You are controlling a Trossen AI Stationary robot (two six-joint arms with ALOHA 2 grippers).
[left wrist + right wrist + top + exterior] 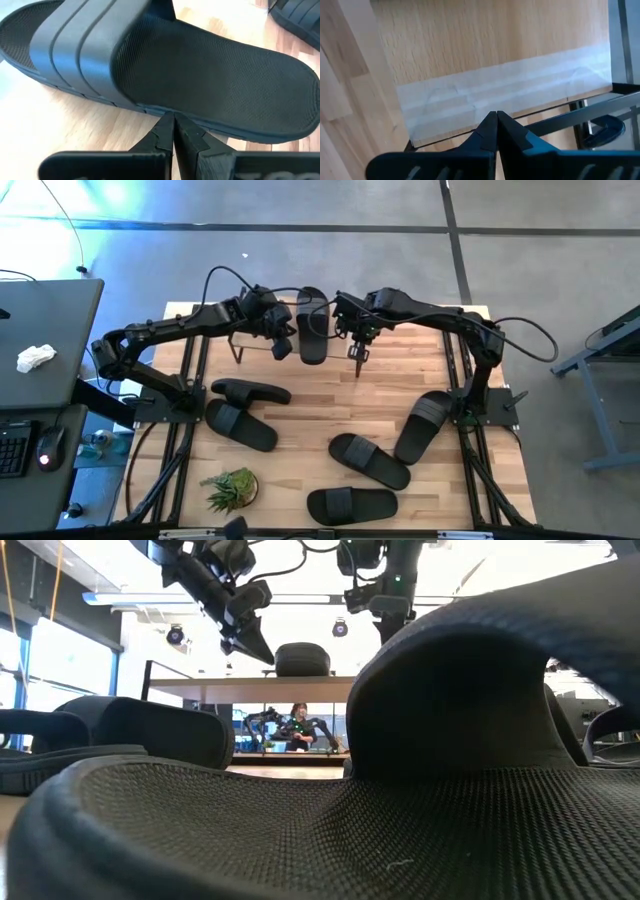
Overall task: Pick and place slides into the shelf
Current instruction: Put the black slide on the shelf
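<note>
One slide [312, 325] already on the shelf [255, 340] top, at the table's [300, 405] far edge, lying lengthwise toward the far side. Five more slides on the table: two [245, 412] near the left arm's base, one [423, 425] by the right arm's base, one [369, 460] mid-table, one [351, 504] at the near edge beside a small plant [232, 488].

Left gripper [173, 127] pressed together, empty, tips right at the sole edge of the shelved slide, below the strap. Right gripper [496, 122] likewise pressed together, empty, hanging just right of that slide over the shelf's pale right edge and black frame.

Likely step: settling or nudging the shelved slide, or turning to fetch the next. To do well: push on the sole rim rather than the soft strap, keep it square on the plank with room alongside for more. For the next pick, spread fingers first, come down across a strap, take the nearest slide on each arm's own side.

Both arms stretched far forward from their bases, elbows out, wrists bent down, meeting over the shelf from either side.
</note>
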